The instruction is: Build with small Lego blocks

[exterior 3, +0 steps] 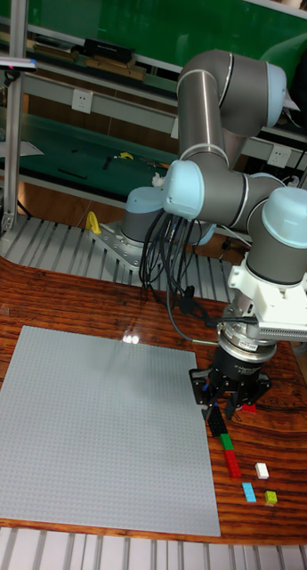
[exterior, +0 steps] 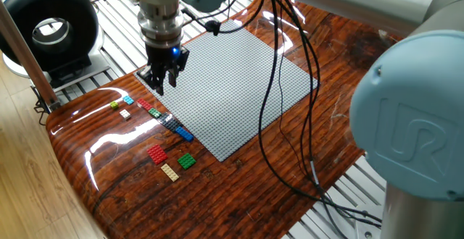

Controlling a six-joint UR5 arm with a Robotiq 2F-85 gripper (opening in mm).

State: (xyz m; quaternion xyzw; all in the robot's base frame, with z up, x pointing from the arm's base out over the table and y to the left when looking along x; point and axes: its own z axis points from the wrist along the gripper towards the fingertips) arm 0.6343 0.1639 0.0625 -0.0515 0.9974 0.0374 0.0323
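1. Gripper (exterior: 161, 87) of the UR5 arm hangs over the near-left corner of the grey studded baseplate (exterior: 232, 87), fingers pointing down; they are partly spread, and nothing is visibly held between them.
2. Small Lego blocks lie on the glossy wood-grain counter (exterior: 239, 188), off the baseplate and beside its left edge.
3. Along that edge runs a row of bricks: a red brick (exterior: 143, 105), a green brick (exterior: 154, 113), darker ones, then a blue brick (exterior: 184, 133) at the near end.
4. Farther out sit a light blue brick (exterior: 128, 100), a yellow-green brick (exterior: 114, 106) and a white brick (exterior: 125, 114), close together.
5. Nearer the camera rest a larger red brick (exterior: 157, 153), a green plate (exterior: 186, 161) and a tan brick (exterior: 170, 172), apart from the row.
6. Black cables (exterior: 286, 101) droop from the arm across the baseplate.
7. Tall fixed view shows the gripper (exterior 3: 224, 411) just above the bricks at the baseplate's right edge.
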